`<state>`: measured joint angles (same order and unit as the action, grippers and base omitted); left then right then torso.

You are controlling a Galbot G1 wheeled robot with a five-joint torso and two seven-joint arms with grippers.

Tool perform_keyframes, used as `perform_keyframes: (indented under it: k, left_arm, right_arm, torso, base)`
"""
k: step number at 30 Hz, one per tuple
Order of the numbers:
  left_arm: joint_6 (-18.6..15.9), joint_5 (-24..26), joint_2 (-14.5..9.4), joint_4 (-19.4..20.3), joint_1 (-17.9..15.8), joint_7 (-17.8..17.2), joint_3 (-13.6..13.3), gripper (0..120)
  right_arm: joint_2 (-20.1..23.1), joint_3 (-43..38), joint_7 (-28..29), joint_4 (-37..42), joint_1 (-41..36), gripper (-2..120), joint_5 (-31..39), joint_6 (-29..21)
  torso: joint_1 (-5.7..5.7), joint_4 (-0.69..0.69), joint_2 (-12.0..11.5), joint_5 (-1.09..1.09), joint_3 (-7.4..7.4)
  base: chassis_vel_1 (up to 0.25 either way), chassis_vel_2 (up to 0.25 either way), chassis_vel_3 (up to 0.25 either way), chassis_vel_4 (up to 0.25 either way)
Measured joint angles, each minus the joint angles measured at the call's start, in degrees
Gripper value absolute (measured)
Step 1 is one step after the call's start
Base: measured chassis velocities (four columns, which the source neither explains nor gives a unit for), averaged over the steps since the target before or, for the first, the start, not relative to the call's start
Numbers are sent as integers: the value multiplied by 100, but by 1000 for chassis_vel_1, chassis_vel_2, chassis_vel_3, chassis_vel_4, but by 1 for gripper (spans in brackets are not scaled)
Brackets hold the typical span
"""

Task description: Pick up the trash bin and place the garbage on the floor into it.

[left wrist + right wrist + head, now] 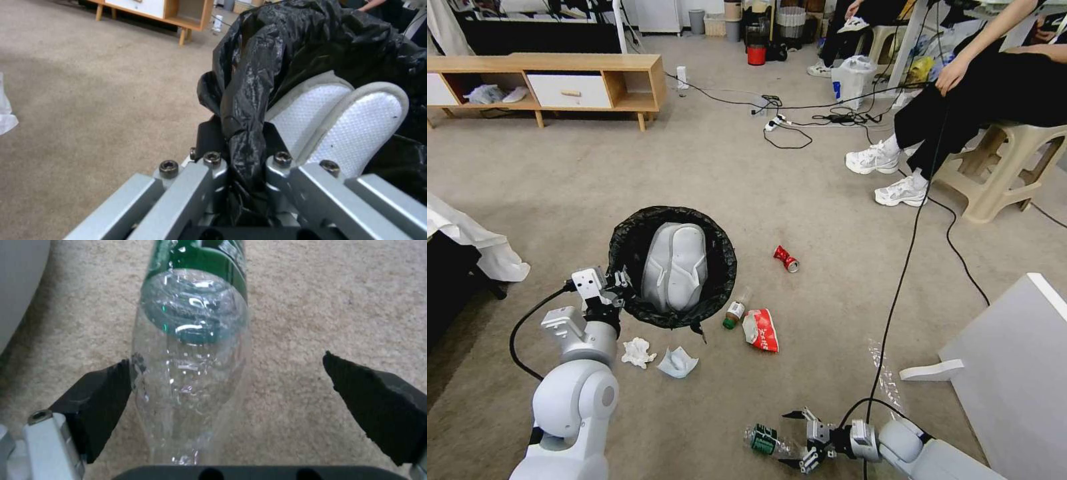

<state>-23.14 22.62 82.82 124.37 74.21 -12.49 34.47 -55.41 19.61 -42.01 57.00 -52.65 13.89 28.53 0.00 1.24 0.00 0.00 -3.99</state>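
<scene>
Right pincer point(792, 437), low near the robot's base, jaws spread wide around a clear plastic bottle point(768, 441) with a green label, lying on the floor point(707, 167). One pad point(100, 400) touches the bottle's wall, the other point(378, 406) stands apart; not yet gripped. Bottle looks empty: light, thin-walled, slick, likely to crumple or roll. Best hold is across the body, squeezed gently.

Left pincer point(616, 283) closed on the rim of the trash bin point(672, 267), pinching the black bag liner point(249, 110) between its jaws. Liner is soft and slippery, so the grip may shift.

Bin contents: a pair of white slippers point(675, 265) standing on end, taking much of the opening.

Garbage on the carpet beside the bin: small brown bottle point(736, 309), red-and-white wrapper point(762, 330), crushed red can point(786, 259), crumpled tissue point(638, 352), pale blue face mask point(678, 362). All light; the tissue and mask are limp.
</scene>
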Motion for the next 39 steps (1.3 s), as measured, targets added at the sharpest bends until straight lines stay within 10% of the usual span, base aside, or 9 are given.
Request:
perform_keyframes:
  k: [6, 26, 39]
  left_arm:
    - [5, 0, -1, -9, 5, 3, 7, 4]
    - [14, -55, 11, -39, -45, 9, -30, 4]
    - [-19, -51, -6, -35, -44, -19, -44, 4]
  right_arm:
    - [-55, -5, -28, -67, 4, 97, -14, 30]
    - [-127, -17, -125, -98, 162, 25, -71, 100]
    - [-116, -418, -144, 128, 114, 20, -59, 135]
  torso:
    - [0, 0, 0, 0, 0]
    - [0, 0, 0, 0, 0]
    - [0, 0, 0, 2, 0]
  base:
    - [0, 0, 0, 0]
    - [0, 0, 0, 0]
    - [0, 0, 0, 0]
